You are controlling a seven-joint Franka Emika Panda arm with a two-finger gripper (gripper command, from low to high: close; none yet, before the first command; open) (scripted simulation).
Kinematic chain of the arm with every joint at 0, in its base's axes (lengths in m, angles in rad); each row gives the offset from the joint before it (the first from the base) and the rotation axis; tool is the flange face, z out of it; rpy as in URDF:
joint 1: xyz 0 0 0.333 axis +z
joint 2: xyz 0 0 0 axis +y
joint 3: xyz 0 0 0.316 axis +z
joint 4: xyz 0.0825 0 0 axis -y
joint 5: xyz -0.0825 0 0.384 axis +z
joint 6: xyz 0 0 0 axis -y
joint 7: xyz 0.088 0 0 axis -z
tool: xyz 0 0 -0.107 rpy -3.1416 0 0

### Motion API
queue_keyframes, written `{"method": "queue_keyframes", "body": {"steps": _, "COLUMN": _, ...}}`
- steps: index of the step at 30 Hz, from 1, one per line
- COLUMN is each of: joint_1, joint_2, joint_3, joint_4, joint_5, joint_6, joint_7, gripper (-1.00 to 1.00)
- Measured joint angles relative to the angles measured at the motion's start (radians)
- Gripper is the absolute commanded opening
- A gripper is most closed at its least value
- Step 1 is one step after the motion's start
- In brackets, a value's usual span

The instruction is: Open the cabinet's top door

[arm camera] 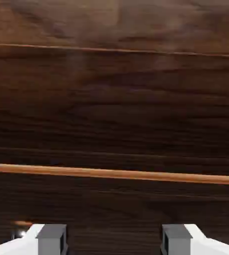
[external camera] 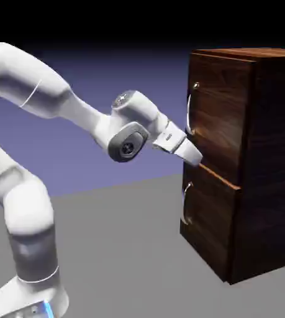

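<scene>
Reaching to the right, the white arm [external camera: 58,105] bends over the grey table [external camera: 120,248] and holds its gripper [external camera: 194,156] right up against the front of the cabinet [external camera: 256,161]. The cabinet is tall and made of dark brown wood. It stands on the right side of the table in the exterior view.

The top door [external camera: 216,121] is the upper panel on the front of the cabinet. It looks shut, flat with the wood around it. Its curved silver handle [external camera: 191,109] runs down the door's left edge. The gripper tip sits near the bottom of that handle, close to the line where the top door meets the lower panel [external camera: 207,223]. I cannot tell if it touches the handle or the wood. The lower panel has its own silver handle [external camera: 185,202], below the gripper.

From the hand view, dark wood fills almost everything. A thin orange-brown stripe [arm camera: 114,173] runs across from left to right. The two grey fingertips [arm camera: 51,239] stand far apart at the bottom edge, so the pincer is spread wide with nothing between the tips. Only wood shows in the gap.
</scene>
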Motion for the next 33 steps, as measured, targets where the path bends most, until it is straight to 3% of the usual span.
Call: {"method": "queue_keyframes", "body": {"steps": 33, "joint_1": -0.375, "joint_2": -0.238, "joint_3": 0.469, "joint_4": 0.155, "joint_5": 1.435, "joint_6": -0.041, "joint_7": 0.543, "gripper": 0.00}}
